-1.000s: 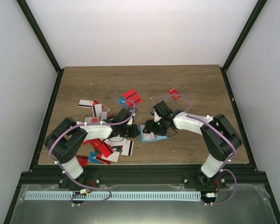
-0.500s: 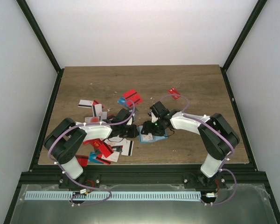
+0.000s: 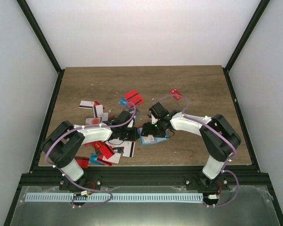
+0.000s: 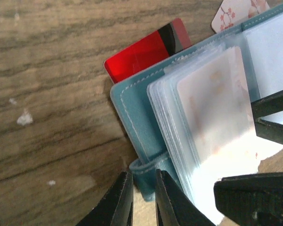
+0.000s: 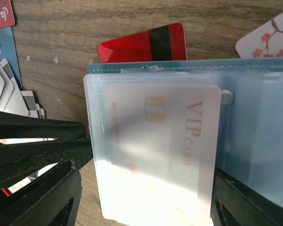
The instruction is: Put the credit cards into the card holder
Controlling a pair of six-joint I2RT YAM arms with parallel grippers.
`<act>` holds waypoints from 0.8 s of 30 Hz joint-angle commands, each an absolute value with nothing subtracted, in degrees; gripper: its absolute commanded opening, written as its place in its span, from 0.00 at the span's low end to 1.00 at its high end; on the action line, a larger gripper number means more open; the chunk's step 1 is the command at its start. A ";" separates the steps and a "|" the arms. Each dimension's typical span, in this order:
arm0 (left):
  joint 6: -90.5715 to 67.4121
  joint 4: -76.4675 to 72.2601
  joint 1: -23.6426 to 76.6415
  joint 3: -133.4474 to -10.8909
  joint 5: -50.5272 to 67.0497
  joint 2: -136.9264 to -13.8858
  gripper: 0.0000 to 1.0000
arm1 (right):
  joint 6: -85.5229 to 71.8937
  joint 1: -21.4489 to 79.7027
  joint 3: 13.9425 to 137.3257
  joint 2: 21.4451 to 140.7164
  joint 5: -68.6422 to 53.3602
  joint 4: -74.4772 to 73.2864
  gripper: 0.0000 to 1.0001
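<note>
While open, card holder [image 5: 254,103] on table [image 3: 203,89]

Teal card holder [image 4: 132,115], red card [image 5: 132,47] — black stripe, white card [image 5: 269,40] — red blossoms

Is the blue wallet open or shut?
Open. The card holder lies spread, its clear pockets showing, with a white VIP card at the front one.

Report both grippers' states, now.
Left gripper: shut on the card holder edge.
Right gripper: open, jaws either side of a white card.
</note>
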State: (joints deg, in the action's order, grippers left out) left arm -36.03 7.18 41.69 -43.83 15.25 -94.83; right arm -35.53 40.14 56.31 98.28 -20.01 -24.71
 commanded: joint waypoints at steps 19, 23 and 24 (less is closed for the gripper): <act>-38.67 27.34 43.21 -40.10 4.71 -74.50 0.47 | -33.83 41.40 54.00 85.74 -22.57 -23.82 0.85; -42.73 33.22 45.10 -38.21 0.96 -69.38 0.48 | -34.55 44.11 51.44 83.60 -25.48 -18.79 0.85; -43.90 34.66 45.47 -37.84 -0.20 -68.16 0.48 | -34.85 44.99 51.01 83.37 -25.96 -17.47 0.85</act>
